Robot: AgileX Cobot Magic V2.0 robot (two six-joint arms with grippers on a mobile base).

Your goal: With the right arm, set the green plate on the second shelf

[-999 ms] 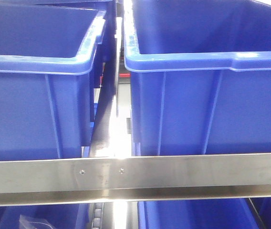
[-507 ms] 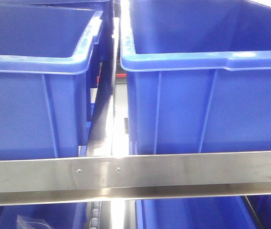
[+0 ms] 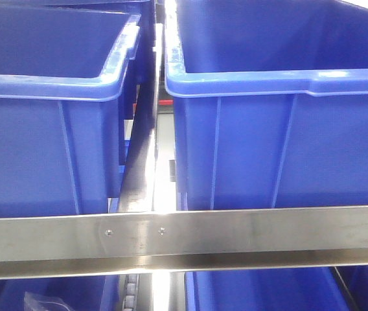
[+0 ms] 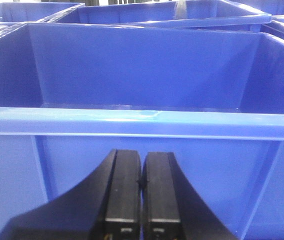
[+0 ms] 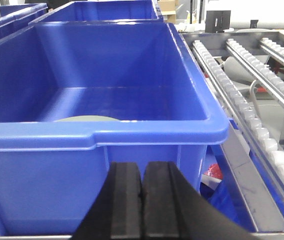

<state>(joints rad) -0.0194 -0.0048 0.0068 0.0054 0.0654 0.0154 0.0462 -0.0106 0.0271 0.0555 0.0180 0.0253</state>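
Observation:
The green plate lies on the floor of a blue bin in the right wrist view; only its far pale edge shows above the bin's near rim. My right gripper is shut and empty, low in front of that bin's near wall. My left gripper is shut and empty, in front of the near wall of another blue bin. In the front view neither gripper nor the plate shows.
In the front view two blue bins stand side by side on a shelf behind a steel rail, with more blue bins below. Right of the plate's bin run roller tracks and a steel frame.
The front view has shifted slightly: the right bin and the gap between the bins sit a little further right than one second ago. My right gripper has come down. Nothing else visibly moved.

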